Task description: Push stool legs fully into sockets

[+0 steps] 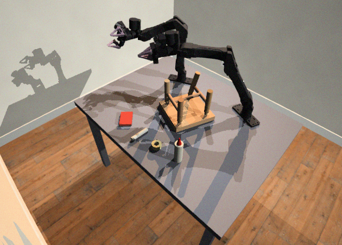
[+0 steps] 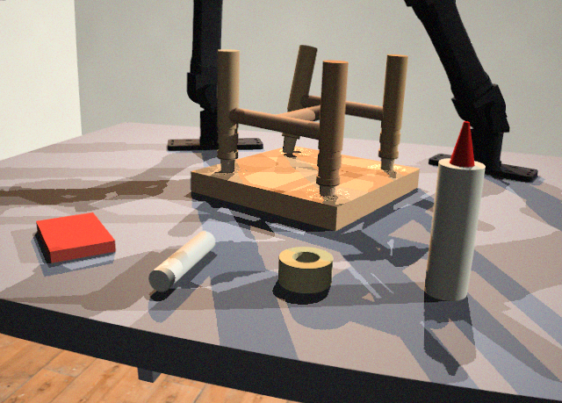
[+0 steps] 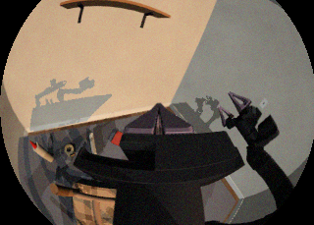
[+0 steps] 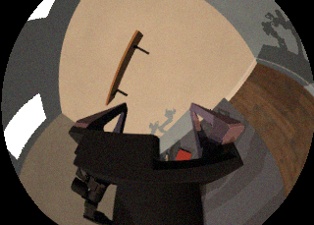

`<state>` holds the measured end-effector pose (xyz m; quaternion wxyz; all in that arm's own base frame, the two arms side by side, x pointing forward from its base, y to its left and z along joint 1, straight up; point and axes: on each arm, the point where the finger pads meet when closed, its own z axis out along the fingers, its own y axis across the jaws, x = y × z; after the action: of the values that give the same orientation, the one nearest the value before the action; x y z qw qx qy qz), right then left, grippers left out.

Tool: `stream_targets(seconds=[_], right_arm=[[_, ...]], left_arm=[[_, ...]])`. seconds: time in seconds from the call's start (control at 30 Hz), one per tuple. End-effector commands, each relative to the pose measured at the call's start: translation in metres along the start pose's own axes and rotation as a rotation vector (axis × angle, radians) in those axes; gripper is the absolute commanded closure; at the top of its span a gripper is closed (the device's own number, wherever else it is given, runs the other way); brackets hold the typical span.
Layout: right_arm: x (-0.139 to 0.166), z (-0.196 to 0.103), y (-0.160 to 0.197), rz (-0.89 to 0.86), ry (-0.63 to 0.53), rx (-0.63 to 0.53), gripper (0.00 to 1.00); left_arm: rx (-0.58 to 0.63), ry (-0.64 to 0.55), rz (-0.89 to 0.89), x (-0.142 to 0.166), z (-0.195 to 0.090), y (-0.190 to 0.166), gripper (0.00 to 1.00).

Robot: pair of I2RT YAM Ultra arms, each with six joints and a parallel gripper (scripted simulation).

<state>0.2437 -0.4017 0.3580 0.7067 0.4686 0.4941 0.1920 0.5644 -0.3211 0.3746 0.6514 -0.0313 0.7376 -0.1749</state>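
The wooden stool (image 1: 186, 114) lies upside down mid-table, its square seat (image 2: 304, 188) flat on the table. Its four legs point up, joined by crossbars. On each of the front left leg (image 2: 226, 104), the front leg (image 2: 332, 122) and the right leg (image 2: 392, 108), a narrow end shows between the wider part and the seat. The back leg (image 2: 301, 79) is tilted, and its narrow end shows too. My left gripper (image 1: 143, 55) is shut and empty, high above the stool's far side. My right gripper (image 1: 114, 38) is open and empty, higher and further left, also seen in the left wrist view (image 3: 235, 107).
A red block (image 1: 125, 118), a white cylinder (image 1: 139, 134), a tape ring (image 1: 156, 146) and an upright glue bottle (image 1: 178, 150) with a red tip stand between the stool and the table's front edge. The arm bases (image 1: 246, 115) (image 1: 179, 78) are bolted behind the stool.
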Motion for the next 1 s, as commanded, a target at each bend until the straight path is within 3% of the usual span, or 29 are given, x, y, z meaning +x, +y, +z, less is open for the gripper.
stream_targets(seconds=[0.0,0.53,0.57,0.6,0.97], right_arm=[[-0.002,0.000,0.005,-0.011,-0.005,-0.009,0.00],[-0.002,0.000,0.005,-0.011,-0.005,-0.009,0.00],[-0.002,-0.001,0.006,-0.014,-0.004,-0.007,0.00],[-0.002,-0.001,0.006,-0.014,-0.004,-0.007,0.00],[-0.002,-0.001,0.006,-0.014,-0.004,-0.007,0.00]], left_arm=[[0.006,-0.017,-0.008,-0.009,-0.003,-0.002,1.00],[0.006,-0.017,-0.008,-0.009,-0.003,-0.002,1.00],[0.014,-0.041,-0.016,-0.023,-0.009,-0.004,1.00],[0.014,-0.041,-0.016,-0.023,-0.009,-0.004,0.31],[0.014,-0.041,-0.016,-0.023,-0.009,-0.004,0.31]])
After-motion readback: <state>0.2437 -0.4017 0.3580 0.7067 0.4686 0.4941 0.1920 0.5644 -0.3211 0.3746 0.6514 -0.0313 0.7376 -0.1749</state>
